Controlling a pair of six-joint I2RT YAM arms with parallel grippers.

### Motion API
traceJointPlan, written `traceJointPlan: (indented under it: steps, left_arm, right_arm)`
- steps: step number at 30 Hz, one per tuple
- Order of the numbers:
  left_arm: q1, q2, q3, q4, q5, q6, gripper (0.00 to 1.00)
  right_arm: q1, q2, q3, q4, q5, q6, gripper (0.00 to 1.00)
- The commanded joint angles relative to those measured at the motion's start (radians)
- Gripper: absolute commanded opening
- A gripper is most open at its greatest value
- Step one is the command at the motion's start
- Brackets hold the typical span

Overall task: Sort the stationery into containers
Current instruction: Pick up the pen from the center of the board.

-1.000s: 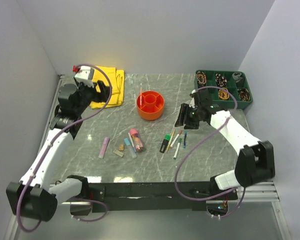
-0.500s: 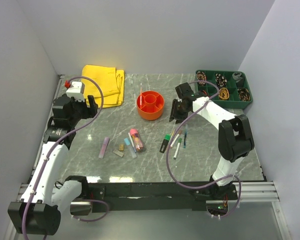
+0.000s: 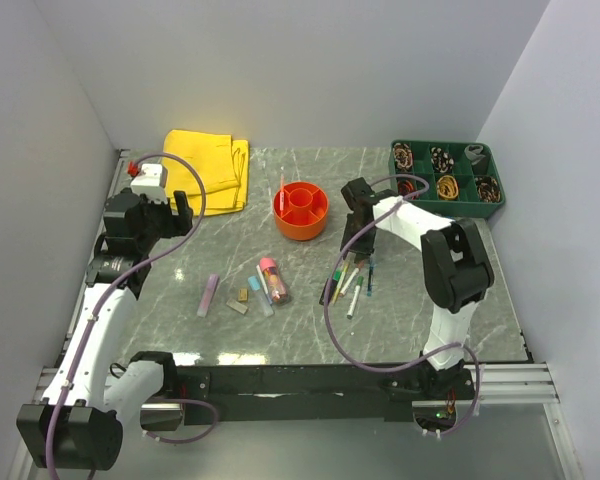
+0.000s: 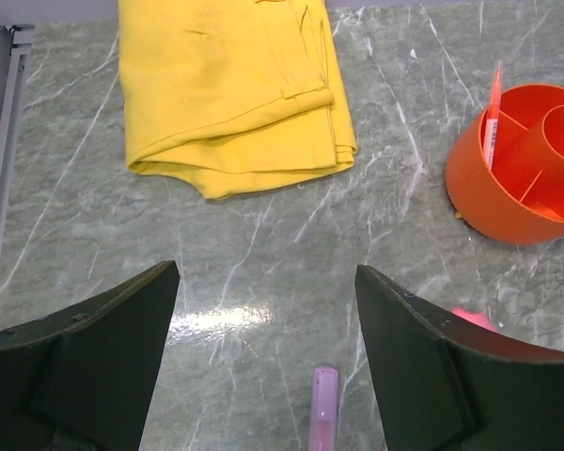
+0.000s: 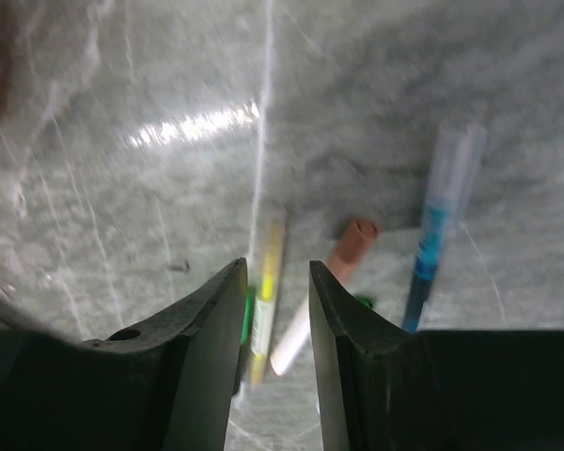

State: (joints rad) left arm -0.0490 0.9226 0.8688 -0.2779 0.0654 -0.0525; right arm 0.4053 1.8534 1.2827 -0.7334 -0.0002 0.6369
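Note:
The orange organiser [image 3: 301,208] stands mid-table, and one thin pink pen [image 4: 493,113] is upright in its outer ring [image 4: 479,178]. My left gripper [image 3: 165,222] hovers wide open near the left edge. Its jaws [image 4: 266,272] are empty, with the lilac stick [image 4: 324,409] on the table below them. A pink-capped tube [image 3: 273,279] and small eraser blocks [image 3: 240,302] lie beside the stick. My right gripper [image 3: 350,238] hangs over the cluster of pens [image 3: 350,280]. Its jaws [image 5: 275,272] are narrowly open, straddling a yellow pen [image 5: 271,246] without touching it.
A folded yellow cloth [image 3: 212,170] lies at the back left. A green compartment tray [image 3: 447,175] holding rubber bands and clips sits at the back right. A salmon-capped pen [image 5: 352,246] and a blue pen [image 5: 434,254] lie right of the yellow one.
My right arm folded in and came down over the pens, and its jaws narrowed. My left arm drew back from the cloth toward the left edge, then held still.

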Motion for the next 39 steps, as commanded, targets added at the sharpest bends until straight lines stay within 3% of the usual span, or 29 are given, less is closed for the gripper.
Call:
traceJointPlan:
  steps: [1, 15, 21, 23, 27, 39]
  left_arm:
    - [0.006, -0.007, -0.02, 0.016, 0.011, -0.004, 0.82]
    - [0.006, 0.038, -0.013, 0.039, 0.004, -0.006, 0.82]
    - [0.006, 0.053, -0.008, 0.042, 0.001, -0.014, 0.82]
    - [0.008, 0.051, -0.01, 0.043, -0.002, -0.014, 0.82]
    - [0.008, 0.051, -0.017, 0.043, 0.002, -0.014, 0.82]
    - [0.008, 0.056, 0.009, 0.085, 0.034, -0.006, 0.82]
  right_arm:
    - [-0.002, 0.052, 0.099, 0.015, 0.02, 0.003, 0.4]
    - [0.015, 0.063, 0.026, -0.011, 0.014, 0.014, 0.38]
    - [0.015, 0.124, 0.066, 0.0, 0.023, 0.001, 0.36]
    - [0.02, 0.141, 0.096, 0.002, 0.026, -0.009, 0.31]
    - [0.033, 0.158, 0.127, -0.009, 0.046, -0.028, 0.0]
    - [0.047, -0.224, 0.263, -0.037, 0.033, -0.161, 0.0]
